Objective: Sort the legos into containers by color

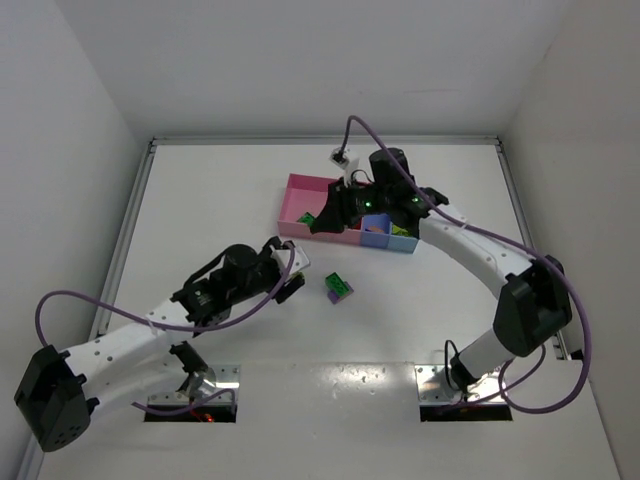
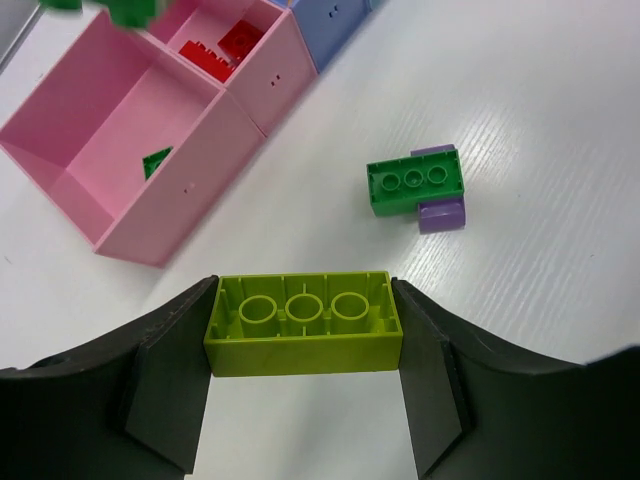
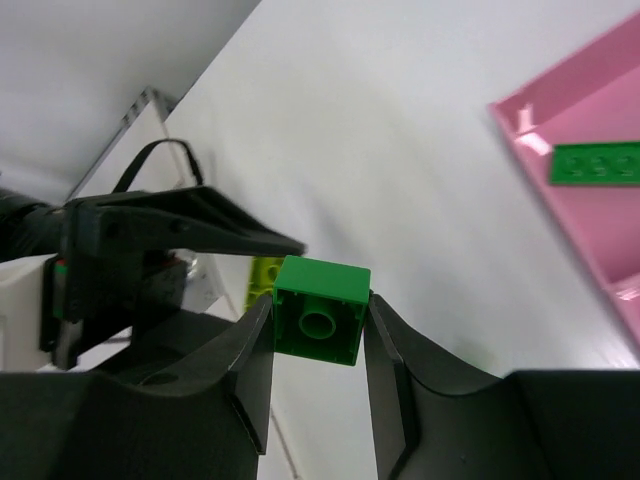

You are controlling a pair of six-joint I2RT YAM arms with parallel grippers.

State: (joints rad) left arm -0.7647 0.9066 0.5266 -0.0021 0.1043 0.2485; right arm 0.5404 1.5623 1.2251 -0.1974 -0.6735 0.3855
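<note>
Yellow-green brick [image 2: 303, 325] at bottom centre of the left wrist view, hollow tubes facing the camera. Left gripper [image 2: 303, 350] has its jaws closed on the brick's two ends. Right of centre, a green-on-purple stack [image 2: 415, 185] lies on the worktop [image 2: 540, 280]. At upper left, the wide pink bin [image 2: 130, 215] holds one green piece [image 2: 155, 162], and the narrower pink bin [image 2: 285, 75] holds red bricks [image 2: 225, 50]. Light blue bin [image 2: 335, 20] at the top edge. Right gripper [image 3: 318, 330], jaws narrow, pinches a small green brick [image 3: 320, 310], probably above the pink bins in the top view.
</note>
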